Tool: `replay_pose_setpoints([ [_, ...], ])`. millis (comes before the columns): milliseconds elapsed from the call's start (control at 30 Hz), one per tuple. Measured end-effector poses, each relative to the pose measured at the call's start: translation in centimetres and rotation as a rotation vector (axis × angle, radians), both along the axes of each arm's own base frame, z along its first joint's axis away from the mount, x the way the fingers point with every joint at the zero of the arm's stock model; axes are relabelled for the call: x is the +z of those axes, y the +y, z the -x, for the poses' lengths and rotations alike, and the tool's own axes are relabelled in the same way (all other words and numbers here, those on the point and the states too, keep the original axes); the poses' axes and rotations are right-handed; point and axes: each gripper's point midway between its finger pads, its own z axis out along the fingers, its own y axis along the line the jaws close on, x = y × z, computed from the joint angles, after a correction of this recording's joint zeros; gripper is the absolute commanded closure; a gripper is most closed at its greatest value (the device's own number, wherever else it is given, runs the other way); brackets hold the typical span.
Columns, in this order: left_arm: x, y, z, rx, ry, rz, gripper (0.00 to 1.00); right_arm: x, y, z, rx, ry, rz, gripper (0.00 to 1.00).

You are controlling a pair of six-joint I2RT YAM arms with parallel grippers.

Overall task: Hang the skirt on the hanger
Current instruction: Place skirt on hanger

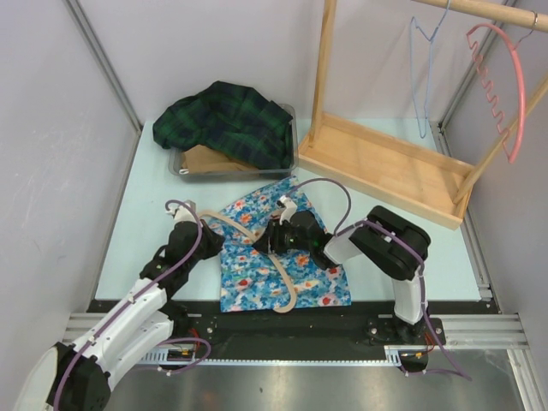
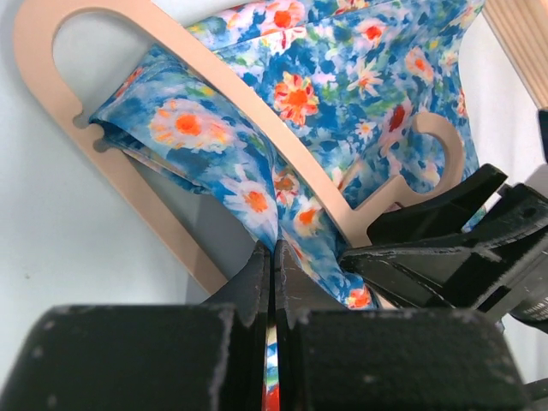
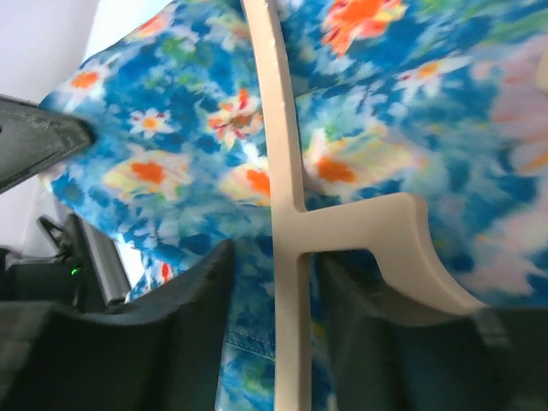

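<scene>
Currently floral skirt (image 1: 248,274) spread flat on table (image 1: 145,231), on near side of wooden rack (image 1: 377,167), toward robot. Wooden hanger (image 1: 287,295) lies across skirt; fabric bunched between its arm and lower bar at one end. Left gripper (image 2: 272,248) pinched together on skirt fabric. Right gripper (image 3: 278,257) jaws apart, straddling hanger bar where hook branches off, no firm clamp visible. Tray (image 1: 178,171) with green plaid garment (image 1: 231,120) sits left of rack.
</scene>
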Motion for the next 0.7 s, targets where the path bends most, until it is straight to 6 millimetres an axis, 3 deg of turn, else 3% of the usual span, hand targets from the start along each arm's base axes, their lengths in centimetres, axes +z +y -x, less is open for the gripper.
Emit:
replay_pose_setpoints([
  [100,-0.3,0.0,0.1,0.000,0.009,-0.003,1.00,-0.5,0.6,0.5,0.042,0.033,-0.055,0.97],
  [133,-0.3,0.0,0.1,0.001,0.012,-0.004,1.00,-0.7,0.7,0.6,0.048,0.041,-0.059,1.00],
  [400,-0.6,0.2,0.3,-0.001,0.032,-0.017,1.00,0.2,0.8,1.1,0.028,0.019,-0.023,1.00],
  [567,1.2,0.1,0.1,-0.017,-0.011,-0.019,1.00,2.2,1.5,0.9,0.009,-0.061,0.045,1.00],
  [700,2.8,-0.3,-0.1,-0.047,-0.064,-0.010,1.00,2.4,2.2,0.6,-0.013,-0.103,0.114,1.00],
])
